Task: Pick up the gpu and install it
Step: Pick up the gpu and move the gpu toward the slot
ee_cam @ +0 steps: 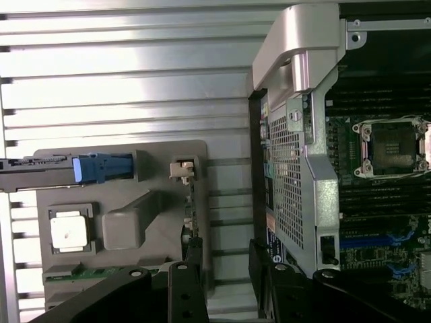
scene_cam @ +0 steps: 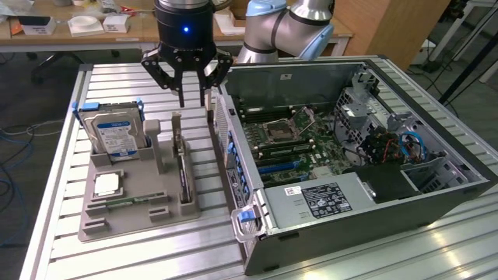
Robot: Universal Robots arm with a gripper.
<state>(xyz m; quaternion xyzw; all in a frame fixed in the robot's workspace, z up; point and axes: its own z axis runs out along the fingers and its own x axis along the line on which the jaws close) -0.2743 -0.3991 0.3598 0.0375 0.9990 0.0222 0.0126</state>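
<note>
Exterior view: the gripper (scene_cam: pixel 195 100) hangs with its jaws spread and empty above the far end of the gray tray (scene_cam: pixel 132 224). The graphics card (scene_cam: pixel 182 169) stands on edge in that tray, at six o'clock from the gripper. The open computer case (scene_cam: pixel 342 233) sits at the tray's three o'clock.

Wrist view: the graphics card (ee_cam: pixel 192 215) runs toward one finger (ee_cam: pixel 186 289). The gap between the jaws lies over the table (ee_cam: pixel 229 202), between the tray and the case.
</note>
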